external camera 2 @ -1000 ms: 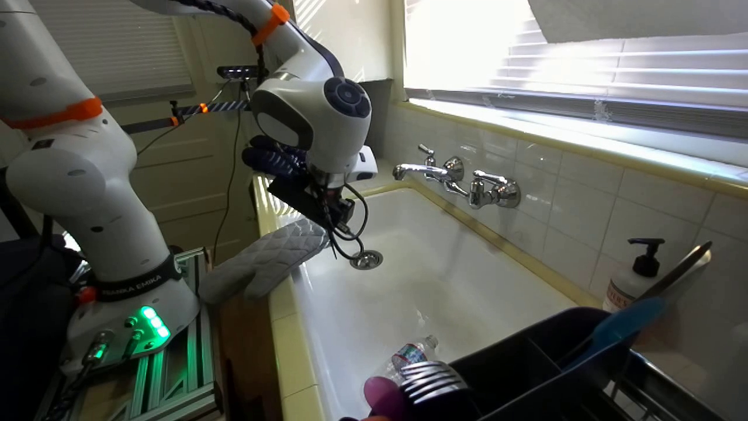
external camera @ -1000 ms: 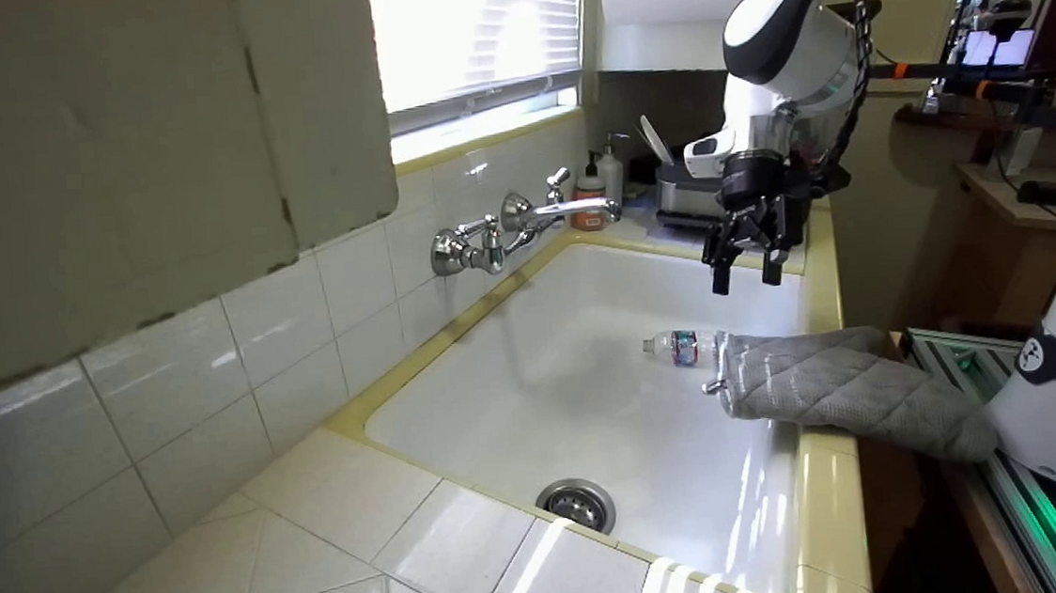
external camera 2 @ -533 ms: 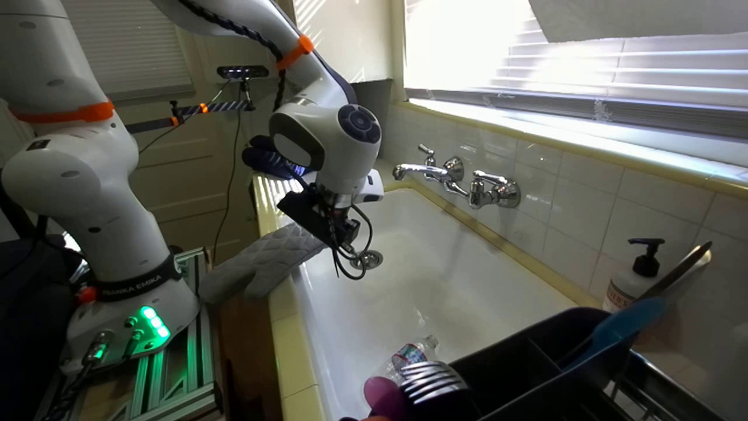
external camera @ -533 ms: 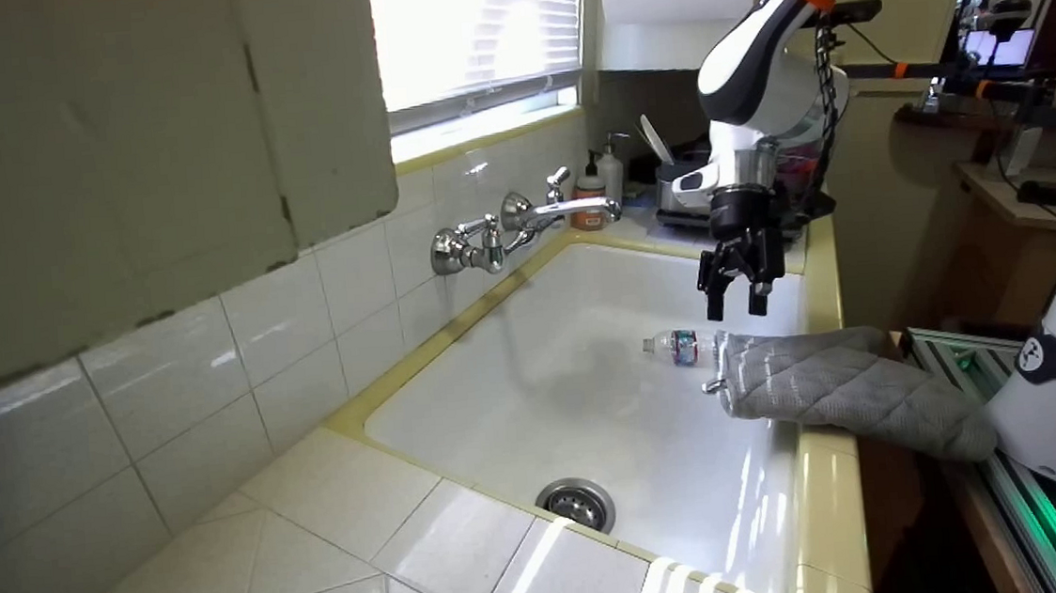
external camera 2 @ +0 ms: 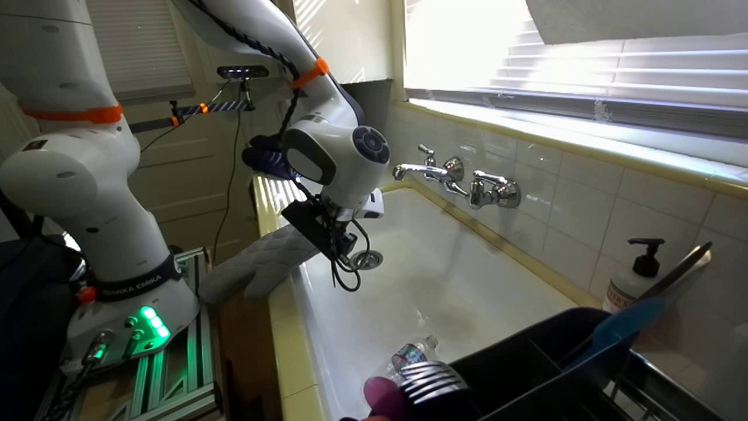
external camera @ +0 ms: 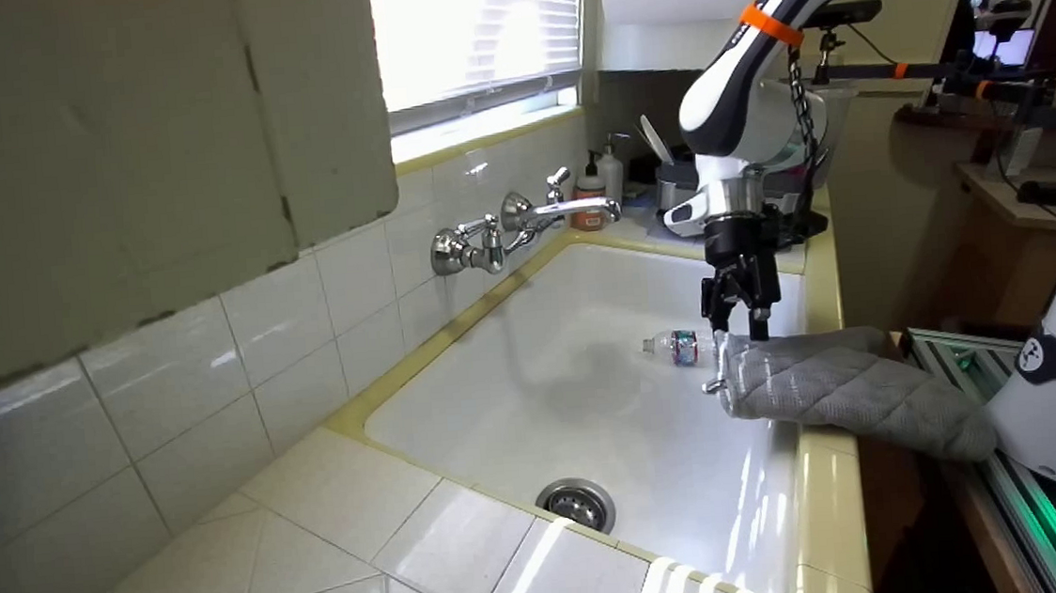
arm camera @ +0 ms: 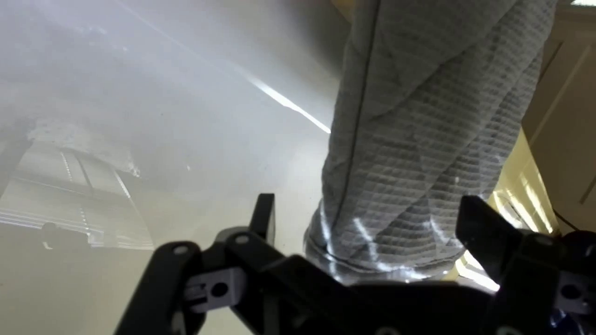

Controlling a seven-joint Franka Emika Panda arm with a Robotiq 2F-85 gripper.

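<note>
In an exterior view, bottle (external camera: pixel 683 347) at 9 o'clock from claw (external camera: pixel 740 332), which is wide over end of mitt (external camera: pixel 836 381), contact unclear, mitt lying toward 4 o'clock across sink rim (external camera: pixel 831 499); centre before any squeeze, padding likely bunches

Window (external camera: pixel 474 32) overexposed | mitt (arm camera: pixel 409 149) shaded | sink (arm camera: pixel 209 116) glare (thin streak)

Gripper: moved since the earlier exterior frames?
Yes. Judged against the faucet, the gripper has dropped lower in an exterior view, toward the oven mitt.
</note>
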